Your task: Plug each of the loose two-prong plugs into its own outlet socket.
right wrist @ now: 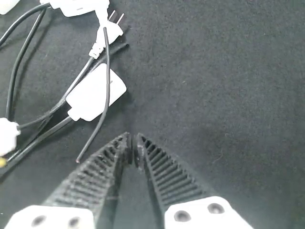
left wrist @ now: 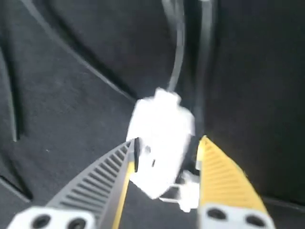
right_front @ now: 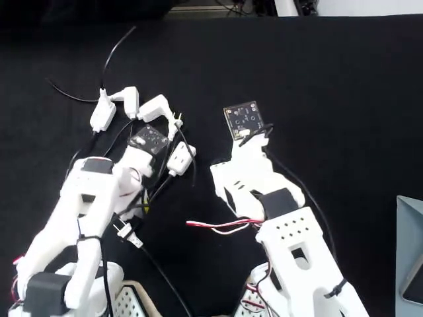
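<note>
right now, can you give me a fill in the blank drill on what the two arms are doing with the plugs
1. The left end effector is closing on a white outlet socket with a grey finger and a ____ finger.
2. The right end effector is ____, with nothing between its fingers.
3. Everything lies on a ____ cloth.
Missing words: yellow; shut; black.
</note>
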You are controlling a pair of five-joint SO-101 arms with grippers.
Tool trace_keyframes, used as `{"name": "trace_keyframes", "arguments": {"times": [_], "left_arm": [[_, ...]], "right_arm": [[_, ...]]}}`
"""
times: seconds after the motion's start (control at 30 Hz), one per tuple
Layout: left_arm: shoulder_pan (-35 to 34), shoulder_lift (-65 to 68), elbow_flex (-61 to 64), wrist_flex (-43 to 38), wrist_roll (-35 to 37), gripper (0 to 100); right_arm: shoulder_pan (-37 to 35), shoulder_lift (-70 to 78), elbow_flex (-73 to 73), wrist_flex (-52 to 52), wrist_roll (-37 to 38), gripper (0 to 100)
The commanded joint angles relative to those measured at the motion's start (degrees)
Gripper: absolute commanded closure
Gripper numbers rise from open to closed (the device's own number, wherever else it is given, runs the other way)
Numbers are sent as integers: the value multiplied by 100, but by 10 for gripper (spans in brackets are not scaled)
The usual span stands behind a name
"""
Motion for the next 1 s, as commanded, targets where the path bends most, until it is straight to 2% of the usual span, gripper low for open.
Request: {"name": "trace_keyframes", "arguments": {"times": [0.0,0.17,0.5,0.73,0.87,0.97], "left_arm": [[-382,958,-734,-167,-62,798],[-426,1679,-1165,-158,-53,848],[-347,1073,-1807,325,53,959],[391,1398,-2105,308,466,959],[400,1934,-2413,308,598,959],[374,2312,-2475,352,589,875]], "right_arm": [[53,-110,-4,-88,18,984],[44,-110,-4,-88,18,984],[44,-110,-4,-97,18,984],[44,-110,-4,-97,18,984],[44,-110,-4,-97,18,984],[44,-110,4,-97,18,984]]}}
